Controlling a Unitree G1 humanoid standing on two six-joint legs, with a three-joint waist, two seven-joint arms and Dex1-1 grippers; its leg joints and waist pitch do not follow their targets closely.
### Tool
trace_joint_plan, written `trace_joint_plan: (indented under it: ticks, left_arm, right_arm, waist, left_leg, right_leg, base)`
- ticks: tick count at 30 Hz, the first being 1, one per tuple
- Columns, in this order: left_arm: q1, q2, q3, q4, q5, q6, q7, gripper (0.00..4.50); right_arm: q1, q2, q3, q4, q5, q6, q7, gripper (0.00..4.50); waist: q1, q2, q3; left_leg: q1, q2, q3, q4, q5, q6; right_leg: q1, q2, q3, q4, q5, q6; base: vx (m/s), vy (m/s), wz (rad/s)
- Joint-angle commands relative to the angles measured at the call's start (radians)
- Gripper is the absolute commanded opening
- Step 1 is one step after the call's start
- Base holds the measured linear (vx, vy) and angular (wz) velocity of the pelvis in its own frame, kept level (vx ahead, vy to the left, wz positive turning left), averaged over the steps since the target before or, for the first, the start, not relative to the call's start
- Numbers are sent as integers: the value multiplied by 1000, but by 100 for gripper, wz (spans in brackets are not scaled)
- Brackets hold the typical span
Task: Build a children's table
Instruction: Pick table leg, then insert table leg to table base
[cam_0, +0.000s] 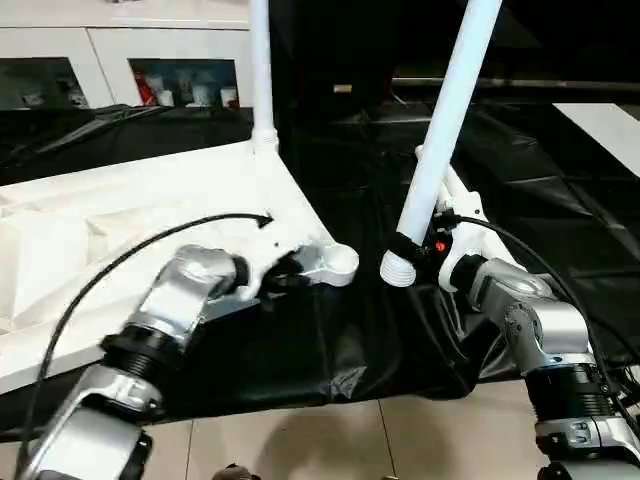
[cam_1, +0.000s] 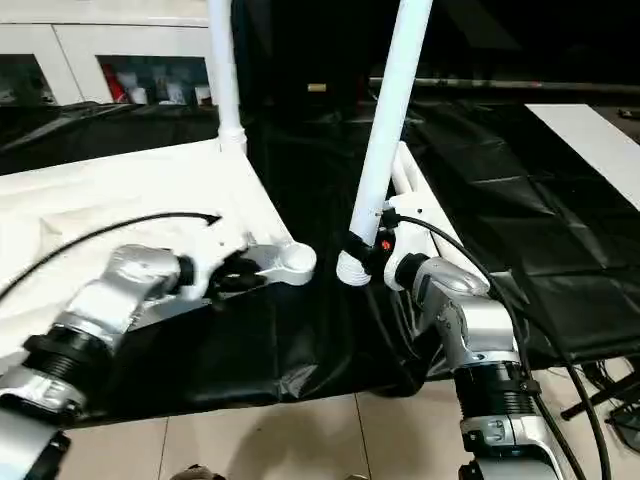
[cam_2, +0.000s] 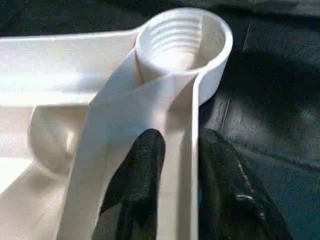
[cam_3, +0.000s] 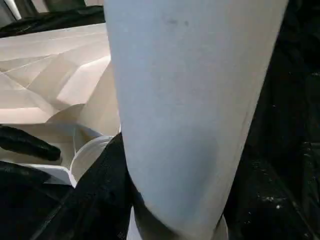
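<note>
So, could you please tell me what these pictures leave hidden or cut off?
- Held leg: top cut off by the head views' upper edge.
- Standing leg: top cut off likewise.
- Tabletop: far-left part beyond the edge; near rim partly behind the left forearm.
- Right hand: fingers largely hidden behind the leg.

The tabletop (cam_0: 120, 230) lies underside up on the work table (cam_0: 560, 220), at my ten o'clock. One leg (cam_0: 261, 70) stands in its far corner at twelve. Its near corner socket (cam_0: 338, 262) sits just ahead of my left gripper (cam_2: 175, 165), whose fingers (cam_2: 142, 160) straddle the rim beside it. At one o'clock my right gripper (cam_0: 425, 245) holds a second leg (cam_0: 445, 120), tilted, its lower end just right of that socket. Further legs (cam_1: 410, 190) lie behind it.
</note>
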Motion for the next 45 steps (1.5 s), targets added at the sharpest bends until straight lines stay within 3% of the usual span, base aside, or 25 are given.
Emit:
trace_joint_plan:
  ticks: [1,9,20,23,24,31,33,34,37,41,42,43,44,45]
  left_arm:
    - [3,13,8,-9,-1,16,-5,133]
    - [12,32,3,-24,-8,40,-34,115]
    - [31,54,-6,-58,-11,74,-67,9]
    - [35,55,-9,-68,-13,77,-75,2]
    - [34,53,-10,-72,-13,81,-74,1]
    - [17,22,-13,-97,-38,106,-89,0]
    - [3,13,-19,-102,-41,109,-100,0]
    - [2,13,-19,-102,-41,109,-100,0]
    - [-20,-3,-22,-75,-40,103,-97,0]
    - [-23,-8,-29,-69,-32,91,-91,0]
    - [-12,-7,-28,-86,-32,97,-91,0]
    - [-3,-1,-27,-101,-29,101,-87,0]
    - [4,5,-25,-114,-27,105,-85,0]
    - [9,11,-25,-124,-26,106,-87,0]
  right_arm:
    - [-9,-4,3,3,-7,-22,7,193]
    - [-12,-5,4,8,-11,-26,11,193]
    - [-25,1,9,23,-18,-33,17,193]
    - [-34,3,7,30,-16,-34,18,193]
    - [-44,9,0,35,-5,-28,21,193]
    - [-150,52,-20,76,64,5,61,193]
    - [-209,69,-31,106,83,14,69,193]
    - [-210,69,-31,107,83,14,69,193]
    - [-254,76,-11,163,62,8,93,193]
    - [-259,72,36,187,30,12,125,193]
    - [-253,69,83,204,4,10,146,193]
    - [-254,73,100,224,-10,3,146,193]
    - [-254,76,106,232,-16,2,142,193]
    - [-255,78,113,242,-26,-11,141,193]
  waist:
    - [5,4,-70]
    - [4,4,-71]
    - [4,3,-68]
    - [3,3,-70]
    - [4,9,-71]
    - [1,11,-73]
    - [0,18,-73]
    - [1,15,-72]
    - [4,29,-74]
    - [8,23,-77]
    - [9,13,-77]
    - [9,16,-75]
    - [9,-9,-74]
    - [10,-5,-74]
  left_leg:
    - [9,16,-1,-70,-222,-15]
    - [10,17,-1,-71,-220,-17]
    - [11,17,-1,-73,-235,-18]
    - [9,17,-2,-73,-225,-18]
    - [10,17,-3,-72,-222,-20]
    - [12,17,0,-70,-208,-15]
    - [12,17,-1,-70,-212,-21]
    - [12,17,0,-70,-215,-23]
    - [15,17,-1,-69,-219,-31]
    - [10,15,-1,-67,-197,-33]
    - [8,15,0,-66,-179,-25]
    - [8,15,0,-67,-180,-23]
    - [6,16,2,-68,-170,-14]
    - [7,18,2,-68,-167,-11]
  right_leg:
    - [49,-60,44,-83,-222,-176]
    - [49,-59,44,-81,-210,-181]
    - [48,-60,44,-84,-236,-178]
    - [50,-60,44,-82,-224,-179]
    - [49,-61,44,-79,-208,-185]
    - [50,-58,44,-73,-143,-215]
    - [50,-58,44,-72,-140,-221]
    - [51,-57,44,-73,-141,-220]
    - [50,-56,45,-71,-119,-226]
    - [57,-56,43,-66,-70,-235]
    - [60,-58,43,-62,-68,-237]
    - [58,-58,43,-65,-77,-236]
    - [60,-61,43,-66,-106,-228]
    - [57,-65,44,-69,-135,-221]
  base:
    - [0,0,0]
    - [0,0,0]
    - [0,0,0]
    - [0,0,0]
    - [0,0,0]
    - [0,0,0]
    - [0,0,0]
    - [0,0,0]
    - [0,0,0]
    - [0,0,0]
    - [0,0,0]
    - [0,0,0]
    - [0,0,0]
    - [0,0,0]
